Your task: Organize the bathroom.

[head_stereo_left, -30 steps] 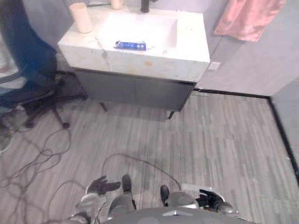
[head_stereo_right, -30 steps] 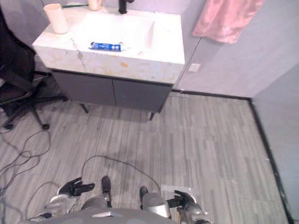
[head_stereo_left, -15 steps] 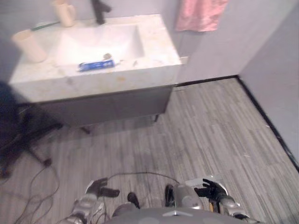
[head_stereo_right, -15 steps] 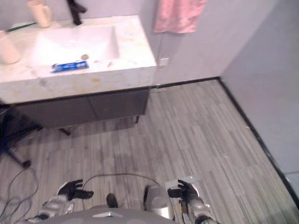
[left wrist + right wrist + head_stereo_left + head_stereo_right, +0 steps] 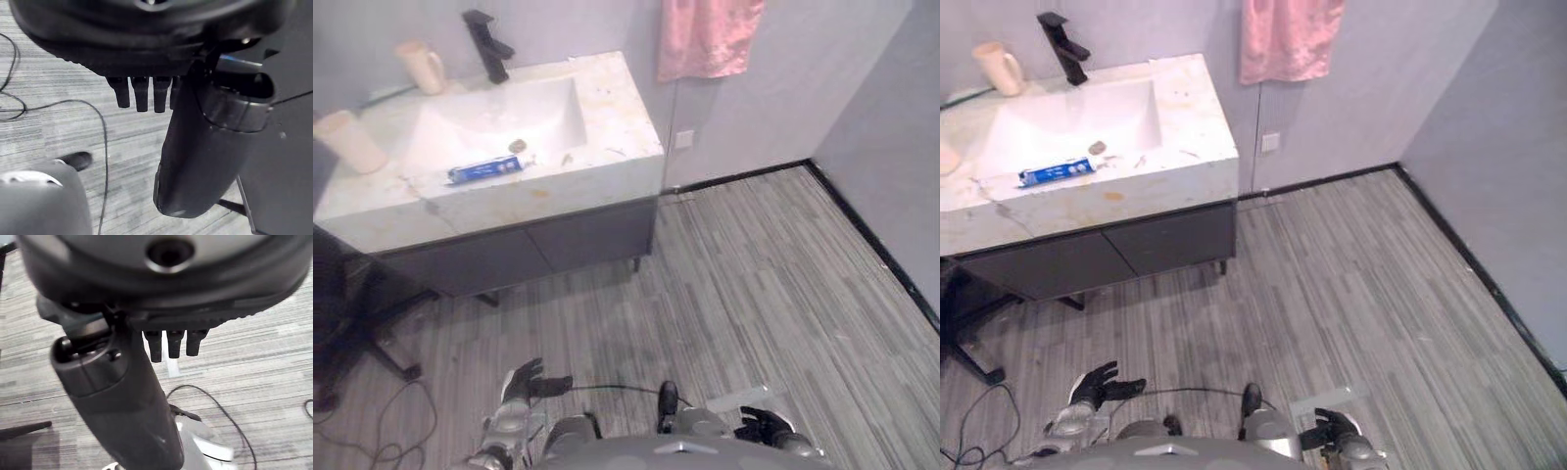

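Observation:
A blue toothpaste tube (image 5: 484, 169) lies on the front rim of the white marble sink counter (image 5: 617, 108). A beige cup (image 5: 350, 142) stands at the counter's left end, and a mug (image 5: 421, 67) sits at the back beside the black faucet (image 5: 487, 44). A pink towel (image 5: 710, 37) hangs on the wall to the right of the sink. My left hand (image 5: 524, 382) hangs low over the floor, far from the counter, fingers straight and holding nothing. My right hand (image 5: 764, 426) is low at the other side, fingers (image 5: 168, 345) relaxed, also holding nothing.
The dark cabinet (image 5: 538, 250) under the counter stands on short legs on a grey plank floor. A black office chair (image 5: 342, 323) is at the left. A wall socket (image 5: 683, 138) sits beside the counter, and a white sheet (image 5: 744, 397) lies on the floor.
The whole picture has shifted, so the camera has moved: the sink now sits further left and more right wall shows. Both hands stay low and hold nothing.

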Controlling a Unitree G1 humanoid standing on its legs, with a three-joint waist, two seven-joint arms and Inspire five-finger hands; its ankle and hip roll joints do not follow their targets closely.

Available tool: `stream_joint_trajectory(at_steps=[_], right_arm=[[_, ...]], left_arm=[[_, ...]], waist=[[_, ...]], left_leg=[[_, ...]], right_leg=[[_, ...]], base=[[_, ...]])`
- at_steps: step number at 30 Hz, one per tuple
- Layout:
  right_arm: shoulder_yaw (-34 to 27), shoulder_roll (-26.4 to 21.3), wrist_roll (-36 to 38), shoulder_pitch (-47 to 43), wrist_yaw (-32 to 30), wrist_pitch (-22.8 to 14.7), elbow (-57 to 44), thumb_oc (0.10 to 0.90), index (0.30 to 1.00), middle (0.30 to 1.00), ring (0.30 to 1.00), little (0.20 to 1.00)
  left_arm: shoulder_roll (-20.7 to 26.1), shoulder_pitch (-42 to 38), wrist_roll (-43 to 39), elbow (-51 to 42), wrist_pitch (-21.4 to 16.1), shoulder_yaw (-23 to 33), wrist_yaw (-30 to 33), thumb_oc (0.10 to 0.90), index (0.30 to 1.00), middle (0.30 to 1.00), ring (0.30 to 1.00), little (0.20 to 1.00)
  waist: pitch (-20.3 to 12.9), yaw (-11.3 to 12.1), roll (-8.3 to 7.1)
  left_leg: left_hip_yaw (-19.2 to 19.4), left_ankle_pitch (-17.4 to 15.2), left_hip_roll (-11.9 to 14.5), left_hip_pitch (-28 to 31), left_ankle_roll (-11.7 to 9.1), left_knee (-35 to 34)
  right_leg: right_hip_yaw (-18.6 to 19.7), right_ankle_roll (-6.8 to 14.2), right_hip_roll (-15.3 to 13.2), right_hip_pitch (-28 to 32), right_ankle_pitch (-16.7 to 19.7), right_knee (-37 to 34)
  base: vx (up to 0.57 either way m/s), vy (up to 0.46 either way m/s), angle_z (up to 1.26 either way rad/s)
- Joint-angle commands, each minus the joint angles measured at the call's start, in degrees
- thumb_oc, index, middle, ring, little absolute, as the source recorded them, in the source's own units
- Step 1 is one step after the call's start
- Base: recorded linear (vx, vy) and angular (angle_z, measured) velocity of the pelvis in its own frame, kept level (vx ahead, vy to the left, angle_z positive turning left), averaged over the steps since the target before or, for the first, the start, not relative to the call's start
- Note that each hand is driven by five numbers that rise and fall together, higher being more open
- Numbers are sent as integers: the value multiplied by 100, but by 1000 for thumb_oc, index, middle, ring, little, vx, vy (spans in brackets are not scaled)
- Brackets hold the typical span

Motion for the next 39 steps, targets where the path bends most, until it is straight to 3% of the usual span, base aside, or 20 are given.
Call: stream_joint_trajectory(at_steps=[1, 5, 9, 11, 12, 14, 16, 17, 20, 23, 24, 30, 33, 39], right_arm=[[59, 180, 105, -280, -63, -246, 48, 800, 900, 900, 900, 900], [39, 220, 229, -289, -180, -226, 46, 800, 900, 900, 900, 900], [-106, 255, 200, -261, -124, -190, -14, 800, 900, 900, 900, 900], [-149, 255, 34, -250, 43, -209, -115, 800, 900, 900, 900, 900], [-147, 255, 9, -249, 47, -210, -122, 800, 900, 900, 900, 900], [-111, 262, -81, -259, 49, -191, -140, 800, 900, 900, 900, 900], [-48, 288, 53, -291, -19, -62, -158, 800, 900, 900, 900, 900], [-58, 268, 57, -270, -17, -23, -180, 800, 900, 900, 900, 900], [-94, 168, 184, -303, 40, 27, -110, 800, 900, 900, 900, 900], [-195, 85, 300, -353, 107, 72, -13, 800, 900, 900, 900, 900], [-252, 61, 362, -333, 122, 113, -15, 800, 900, 900, 900, 900], [-309, 96, 514, -328, 133, 26, 94, 800, 900, 900, 900, 900], [-311, 149, 641, -364, 117, 33, 170, 800, 900, 900, 900, 900], [-288, 234, 826, -427, 88, 62, 319, 800, 900, 900, 900, 900]], left_arm=[[416, -52, -8, -194, -412, -70, 58, 800, 900, 900, 900, 900], [347, -84, 37, -192, -622, -118, 114, 800, 900, 900, 900, 900], [338, -144, -146, -397, -881, -137, 306, 800, 900, 900, 900, 900], [401, -253, -61, -673, -892, -151, 578, 800, 900, 900, 900, 900], [409, -261, -75, -695, -874, -153, 595, 800, 900, 900, 900, 900], [477, -309, 13, -837, -975, -133, 851, 800, 900, 900, 900, 900], [623, -313, 281, -1599, -1191, -92, 1527, 800, 900, 900, 900, 900], [699, -303, 492, -1854, -1210, -125, 1698, 800, 900, 900, 900, 900], [901, -263, 942, -3024, -797, -173, 2332, 800, 900, 900, 900, 900], [1260, -249, 1023, -4234, -353, 6, 2535, 800, 900, 900, 900, 900], [1509, -270, 1079, -4906, -46, 141, 2604, 800, 900, 900, 900, 900], [2183, -481, 1203, -6300, 547, 557, 2859, 800, 900, 900, 900, 900], [2322, -551, 1193, -6773, 735, 693, 3049, 800, 900, 900, 900, 900], [2331, -537, 1439, -7322, 469, 846, 3459, 800, 900, 900, 900, 900]], waist=[[-108, -114, -162], [-118, -183, -92], [-119, -280, 38], [-87, -343, 144], [-88, -346, 142], [-97, -367, 118], [-122, -301, -18], [-127, -265, -33], [-152, -136, -9], [-232, -22, 5], [-285, 22, 12], [-386, 93, -5], [-427, 132, -19], [-465, 185, -27]], left_leg=[[-120, 420, -345, 176, 175, -720], [-151, 365, -353, 259, 232, -797], [-12, 221, -397, 466, 390, -897], [86, 181, -302, 560, 434, -969], [94, 174, -305, 567, 437, -971], [156, 134, -330, 627, 408, -957], [360, 0, -441, 710, 323, -881], [336, -41, -477, 657, 334, -815], [314, -8, -435, 603, 349, -802], [328, 35, -408, 627, 339, -837], [286, 31, -405, 591, 351, -770], [248, -19, -382, 641, 338, -676], [208, -29, -374, 701, 325, -699], [137, -19, -366, 797, 303, -804]], right_leg=[[434, 725, -117, -184, -468, 576], [544, 773, -151, -312, -640, 934], [638, 948, -282, -634, -999, 1878], [620, 1064, -332, -1071, -969, 2797], [626, 1073, -344, -1102, -958, 2827], [554, 1097, -418, -1128, -828, 2570], [245, 1131, -635, -945, -423, 1437], [285, 1115, -640, -899, -418, 1337], [311, 1038, -559, -759, -433, 1133], [376, 974, -440, -516, -468, 919], [453, 950, -398, -427, -518, 912], [468, 938, -374, -242, -559, 843], [418, 933, -376, -154, -541, 765], [392, 935, -367, -61, -504, 648]], base=[[182, 188, 1], [200, 280, 23], [176, 221, 5], [163, 157, 8], [145, 80, -12], [115, 0, -5], [145, -80, -11], [91, -91, -17], [57, -88, 17], [103, -91, 18], [59, -45, -5], [56, -75, -1], [36, -68, 6], [12, -43, 11]])
